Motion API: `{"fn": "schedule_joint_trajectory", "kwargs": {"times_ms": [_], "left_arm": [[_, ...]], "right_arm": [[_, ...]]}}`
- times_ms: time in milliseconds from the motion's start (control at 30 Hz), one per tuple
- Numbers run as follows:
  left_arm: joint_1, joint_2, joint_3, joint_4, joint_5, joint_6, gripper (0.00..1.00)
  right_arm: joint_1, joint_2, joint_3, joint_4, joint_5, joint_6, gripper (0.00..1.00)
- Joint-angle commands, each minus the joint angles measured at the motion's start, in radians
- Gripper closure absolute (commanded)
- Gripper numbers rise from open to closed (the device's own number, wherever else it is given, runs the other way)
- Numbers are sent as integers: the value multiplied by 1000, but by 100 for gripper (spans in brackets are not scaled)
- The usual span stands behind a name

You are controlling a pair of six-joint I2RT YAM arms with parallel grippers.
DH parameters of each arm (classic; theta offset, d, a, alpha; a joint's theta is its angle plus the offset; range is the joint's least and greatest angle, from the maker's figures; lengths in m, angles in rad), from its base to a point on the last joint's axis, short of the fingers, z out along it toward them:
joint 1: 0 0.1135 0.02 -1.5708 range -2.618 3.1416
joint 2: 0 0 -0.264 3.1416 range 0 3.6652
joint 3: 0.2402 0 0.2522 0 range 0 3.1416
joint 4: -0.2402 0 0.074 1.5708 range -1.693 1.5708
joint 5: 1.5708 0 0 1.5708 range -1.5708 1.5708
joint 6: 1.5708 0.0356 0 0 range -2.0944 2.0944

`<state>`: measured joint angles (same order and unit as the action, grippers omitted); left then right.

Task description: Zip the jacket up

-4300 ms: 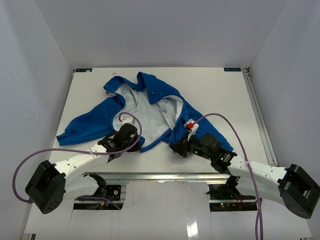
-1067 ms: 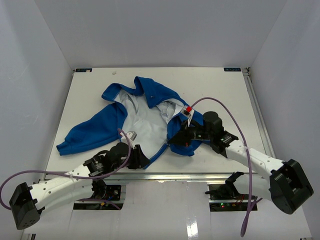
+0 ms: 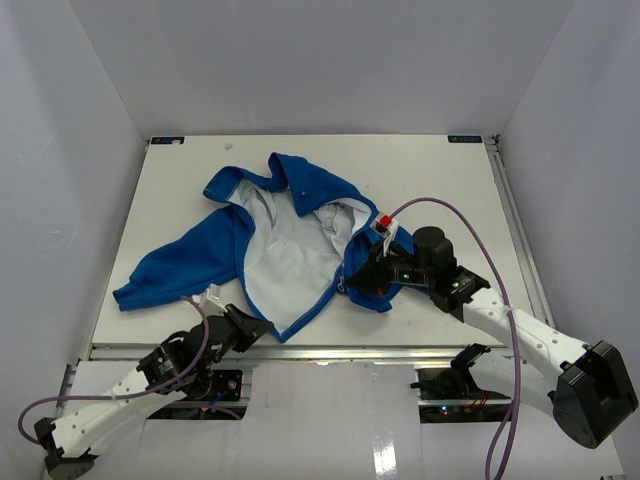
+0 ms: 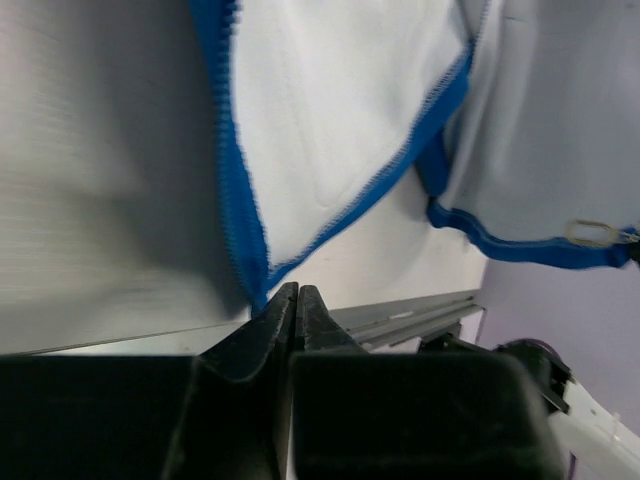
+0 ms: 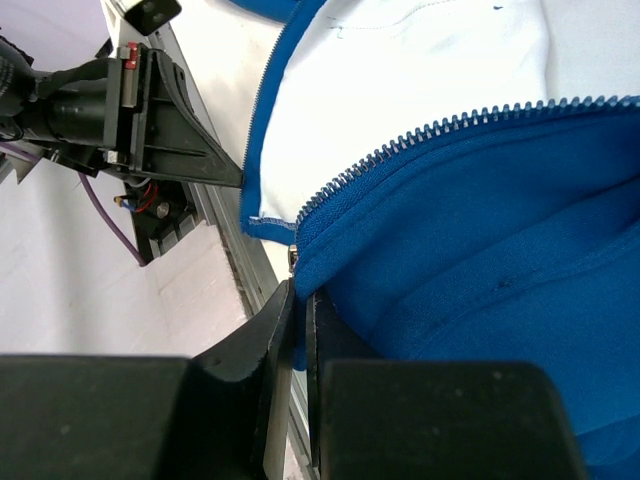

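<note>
The jacket (image 3: 195,258) lies open on the table (image 3: 440,170), with its bottom edge by the table's near edge. The left pincer (image 4: 295,292) has just closed up and is beside one bottom corner, not holding it. The right pincer (image 5: 298,292) is shut tight on the other corner, right by the zipper teeth (image 5: 420,140). Only one end looks held now, so I think they can't be brought together yet.

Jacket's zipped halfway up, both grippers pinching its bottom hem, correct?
Not zipped: the top view shows the jacket lying open, its zipper edges apart. Only the right gripper pinches its bottom hem.
</note>
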<state>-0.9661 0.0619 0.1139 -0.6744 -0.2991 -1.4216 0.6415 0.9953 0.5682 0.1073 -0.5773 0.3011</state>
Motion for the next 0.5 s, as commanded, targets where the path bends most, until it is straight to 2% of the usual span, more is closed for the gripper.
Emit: {"fn": "schedule_joint_trajectory", "kwargs": {"times_ms": [0, 100, 167, 200, 300, 467], "left_arm": [[-5, 89, 23, -93, -31, -76, 89], [-5, 96, 20, -99, -41, -64, 91], [-5, 71, 10, -145, -50, -101, 99], [-5, 57, 5, -181, -62, -139, 100], [-5, 33, 1, -202, -51, -146, 100], [-5, 151, 37, -241, -61, -229, 100]], "right_arm": [[-3, -33, 25, 2, 9, -28, 92], [-3, -35, 27, -4, 14, -32, 92], [-3, -34, 27, -5, 14, -33, 92], [-3, -33, 28, -6, 16, -34, 92], [-3, -23, 36, -5, 19, -34, 92], [-3, -1, 46, 1, 26, -35, 92]]}}
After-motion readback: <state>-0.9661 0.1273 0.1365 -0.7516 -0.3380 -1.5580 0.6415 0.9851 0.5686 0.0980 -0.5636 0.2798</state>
